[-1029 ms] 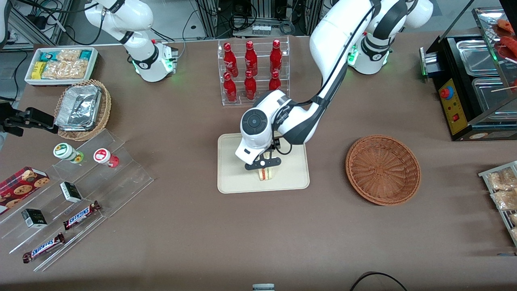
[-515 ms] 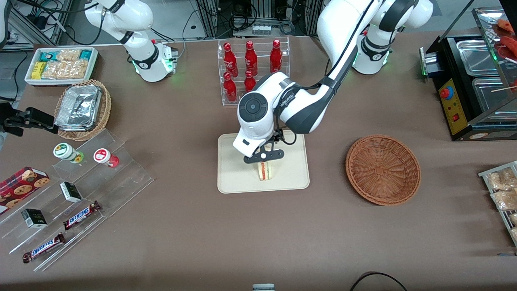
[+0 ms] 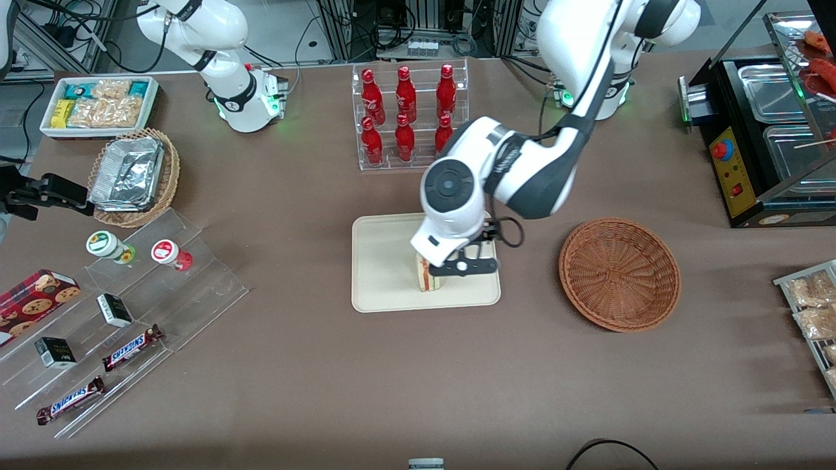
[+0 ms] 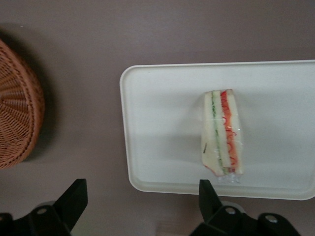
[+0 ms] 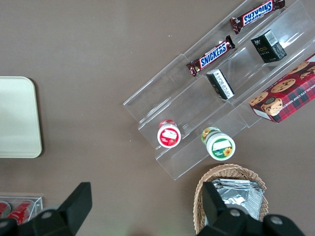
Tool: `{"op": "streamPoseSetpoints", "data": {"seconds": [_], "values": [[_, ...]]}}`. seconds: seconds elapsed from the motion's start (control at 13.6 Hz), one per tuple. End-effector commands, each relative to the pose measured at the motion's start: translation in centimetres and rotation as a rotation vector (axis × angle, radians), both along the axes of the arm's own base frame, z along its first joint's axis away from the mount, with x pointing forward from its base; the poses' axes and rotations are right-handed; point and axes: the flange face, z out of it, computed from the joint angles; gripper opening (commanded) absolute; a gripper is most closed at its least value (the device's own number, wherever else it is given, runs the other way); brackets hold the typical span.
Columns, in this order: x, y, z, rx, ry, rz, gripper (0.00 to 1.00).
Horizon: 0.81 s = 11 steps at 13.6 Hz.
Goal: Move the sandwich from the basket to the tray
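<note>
The sandwich (image 3: 428, 281) lies on the cream tray (image 3: 385, 261), near the tray's middle, with its red, green and white filling showing. It also shows in the left wrist view (image 4: 224, 132) on the tray (image 4: 162, 123). My left gripper (image 3: 465, 267) hangs above the tray's end toward the basket, beside the sandwich and clear of it. In the left wrist view the gripper (image 4: 142, 191) is open and empty. The reddish-brown wicker basket (image 3: 619, 274) stands empty beside the tray toward the working arm's end, and its rim shows in the left wrist view (image 4: 17, 113).
A clear rack of red bottles (image 3: 408, 114) stands farther from the front camera than the tray. Toward the parked arm's end are an acrylic stand with snacks (image 3: 124, 307), a tan basket with foil containers (image 3: 134, 176) and a white snack bin (image 3: 98, 104). A black appliance (image 3: 764, 130) stands at the working arm's end.
The gripper has risen off the sandwich and swung toward the basket. The sandwich has stayed on the tray.
</note>
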Motion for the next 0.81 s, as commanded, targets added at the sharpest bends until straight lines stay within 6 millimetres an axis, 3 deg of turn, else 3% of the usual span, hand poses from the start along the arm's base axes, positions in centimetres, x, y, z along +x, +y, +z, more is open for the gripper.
{"op": "streamPoseSetpoints", "data": {"seconds": [0.0, 0.15, 0.29, 0.51, 0.74], "values": [[1.3, 8.1, 3.1, -0.066, 0.053, -0.030, 1.00], [2.2, 14.1, 4.7, -0.102, 0.081, -0.075, 1.00], [2.8, 17.5, 5.4, -0.126, 0.086, -0.099, 1.00], [3.8, 20.4, 5.4, -0.137, 0.087, -0.106, 1.00], [3.7, 21.5, 6.8, -0.127, 0.078, -0.096, 1.00]]}}
